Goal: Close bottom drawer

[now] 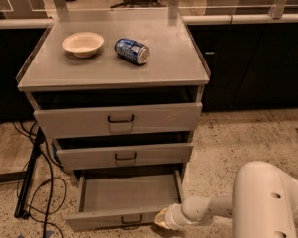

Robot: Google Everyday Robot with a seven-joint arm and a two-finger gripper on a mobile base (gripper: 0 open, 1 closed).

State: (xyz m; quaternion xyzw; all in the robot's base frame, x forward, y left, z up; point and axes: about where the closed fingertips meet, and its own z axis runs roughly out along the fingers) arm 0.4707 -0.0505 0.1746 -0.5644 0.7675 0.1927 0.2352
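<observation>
Bottom drawer (129, 193) pulled out; pincer (161, 218) at its front corner, grip unclear. Bowl (83, 43), can (132, 51) on cabinet top (174, 58).

We cannot see inside the top drawer (117, 119) or the middle drawer (125, 156) for shadow. The arm (268, 202), its end effector (162, 218) at the bottom drawer's (129, 192) right front corner, runs off the lower edge.

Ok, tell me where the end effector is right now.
Low in the camera view, the end effector sits at the right front corner of the open bottom drawer.
</observation>
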